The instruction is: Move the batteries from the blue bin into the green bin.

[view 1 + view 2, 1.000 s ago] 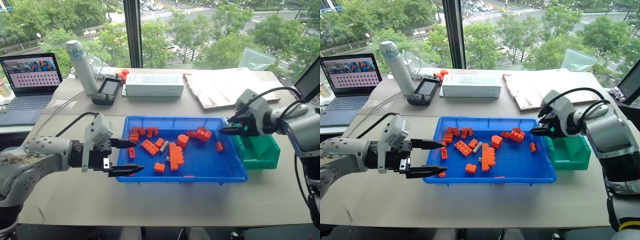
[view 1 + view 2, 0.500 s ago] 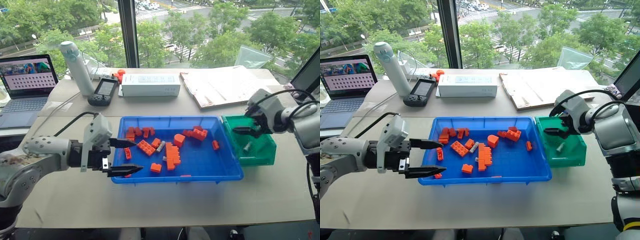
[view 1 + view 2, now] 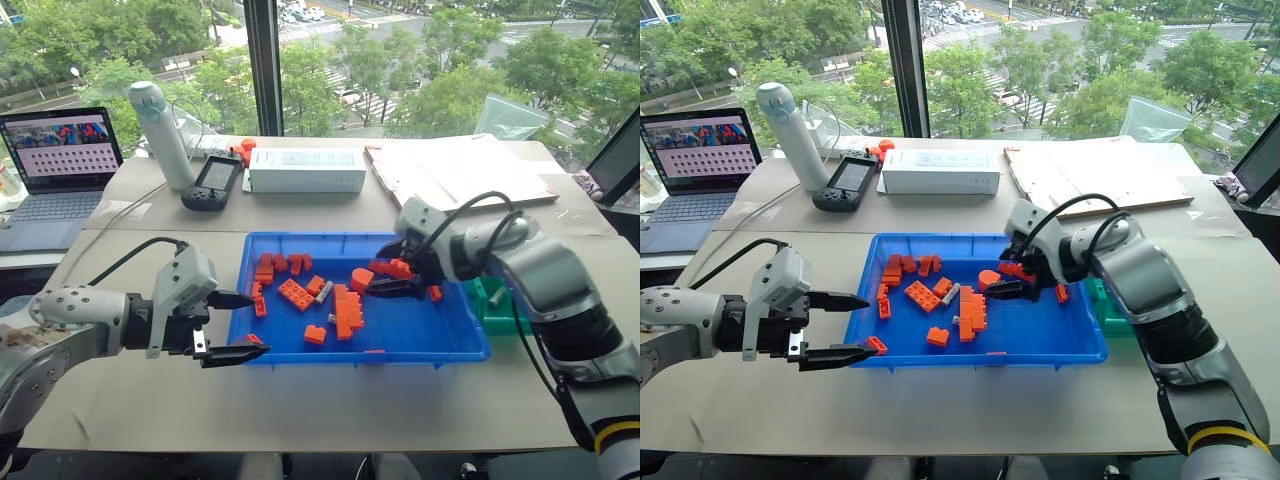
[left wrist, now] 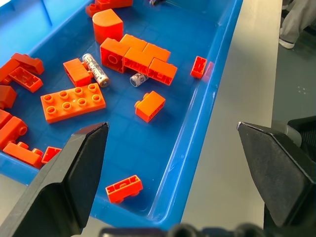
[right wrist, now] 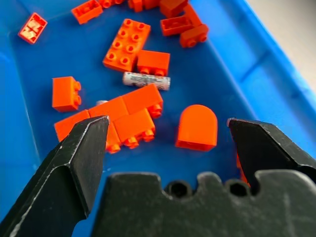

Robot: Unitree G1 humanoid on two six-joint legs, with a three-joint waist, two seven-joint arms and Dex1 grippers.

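A beige worktop (image 3: 300, 400) stands before a tall window over treetops. On it, the blue bin (image 3: 440, 352) holds scattered orange bricks (image 3: 348, 310) and two batteries: one (image 5: 146, 80) lies bare beyond the right gripper (image 3: 388, 282), whose jaws gape wide and empty; the other (image 4: 138, 79) is wedged against a brick cluster. Judged small, rigid, smooth and light, they would likely roll or slip, so a pinch across the middle of the barrel suits best. Neighbouring bricks crowd both sides. The left gripper (image 3: 232, 326) hangs open, empty, at the bin's near-left rim. The green bin (image 3: 498, 305) sits behind the right arm.
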